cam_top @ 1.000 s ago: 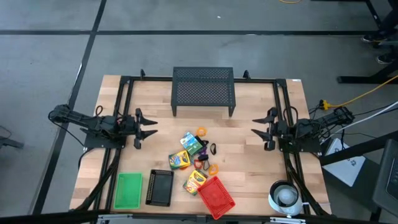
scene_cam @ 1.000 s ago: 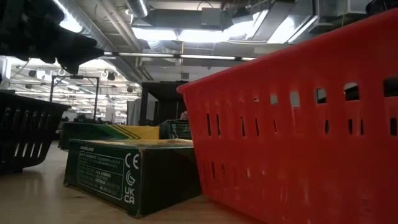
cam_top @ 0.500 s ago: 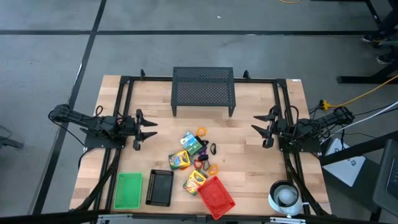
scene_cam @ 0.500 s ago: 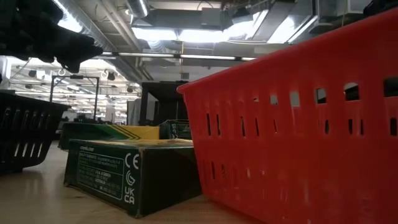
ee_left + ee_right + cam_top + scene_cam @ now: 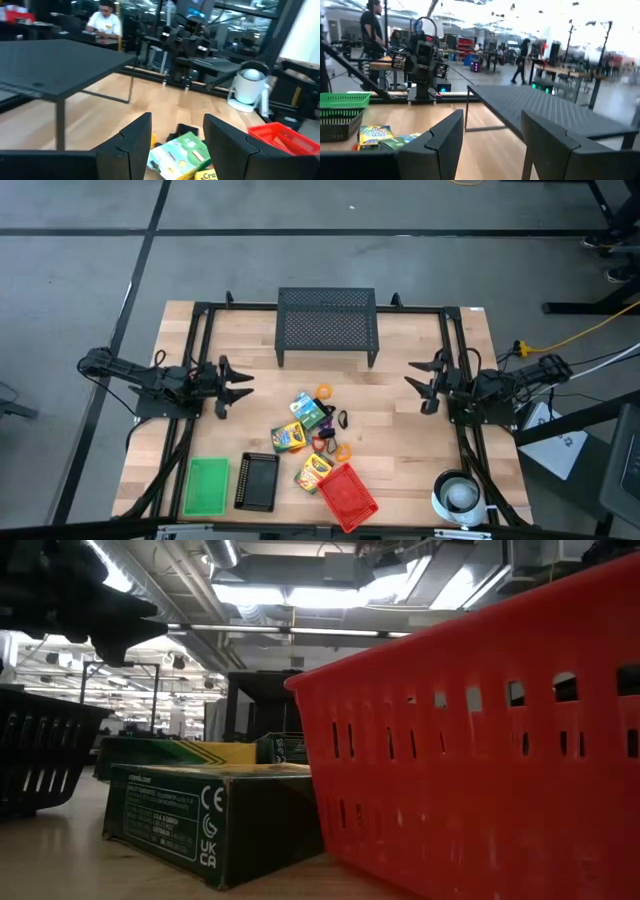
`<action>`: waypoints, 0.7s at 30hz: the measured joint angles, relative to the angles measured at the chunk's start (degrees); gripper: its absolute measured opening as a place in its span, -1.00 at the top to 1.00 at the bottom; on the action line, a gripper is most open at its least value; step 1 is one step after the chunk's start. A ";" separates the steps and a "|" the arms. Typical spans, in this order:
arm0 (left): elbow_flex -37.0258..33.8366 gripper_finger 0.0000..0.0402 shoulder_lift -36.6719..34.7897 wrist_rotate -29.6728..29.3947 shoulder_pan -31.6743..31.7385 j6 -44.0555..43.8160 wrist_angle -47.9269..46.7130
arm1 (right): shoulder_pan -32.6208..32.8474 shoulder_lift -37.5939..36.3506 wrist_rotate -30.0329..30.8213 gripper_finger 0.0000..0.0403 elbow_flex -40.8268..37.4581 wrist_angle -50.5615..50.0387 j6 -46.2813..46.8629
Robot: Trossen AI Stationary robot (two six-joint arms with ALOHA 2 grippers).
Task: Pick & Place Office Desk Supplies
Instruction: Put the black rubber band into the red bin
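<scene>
Two dark jointed arms with black two-fingered hands.

Grey floor (image 5: 80,240), ceiling lights (image 5: 255,592)

An open-plan robotics lab or workshop, with a grey concrete floor (image 5: 80,270) and exposed silver ceiling ducts (image 5: 300,580) under strip lights. Beyond the pale wooden table (image 5: 400,395), rows of workbenches, monitors, and several people (image 5: 370,25).
</scene>
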 joint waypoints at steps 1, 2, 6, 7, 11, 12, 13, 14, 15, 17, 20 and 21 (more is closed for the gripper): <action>0.00 0.13 -0.02 -2.26 0.00 -0.47 0.48 | -0.44 0.27 -0.01 0.00 0.00 -0.92 2.17; 0.00 0.13 -0.02 -5.37 0.00 -0.86 1.05 | -0.87 0.66 -0.01 0.00 0.00 -2.31 4.78; -0.01 0.13 -0.02 -13.34 0.00 3.44 1.44 | -2.69 3.58 0.76 0.00 -0.02 -6.23 13.69; -0.02 0.13 0.09 -13.84 0.00 4.38 1.24 | -3.18 4.50 1.87 0.00 -0.02 -5.86 15.21; -0.01 0.13 0.41 -16.55 0.00 7.17 1.06 | -5.12 7.75 4.83 0.00 -0.02 -1.69 17.69; -0.01 0.13 0.54 -17.70 0.00 7.94 1.11 | -5.60 8.38 5.31 0.00 -0.02 -0.28 17.66; -0.01 0.13 0.73 -19.14 0.00 8.37 1.12 | -6.10 8.92 5.77 0.00 -0.02 1.01 17.62; 0.00 0.13 0.87 -20.41 0.00 8.59 1.09 | -6.67 9.41 6.31 0.00 -0.02 2.37 17.61; 0.00 0.13 1.08 -21.57 0.00 9.60 1.09 | -7.29 9.96 6.82 0.00 -0.02 3.72 17.60; 0.00 0.13 1.20 -23.22 0.00 12.45 1.06 | -8.53 11.03 7.31 0.00 -0.02 5.02 17.44; -0.01 0.13 1.27 -22.20 0.00 14.03 0.49 | -10.45 12.64 7.31 0.00 -0.02 6.37 17.27; 0.00 0.13 1.42 -21.30 0.00 14.81 0.33 | -11.05 13.14 7.29 0.00 -0.02 6.56 17.34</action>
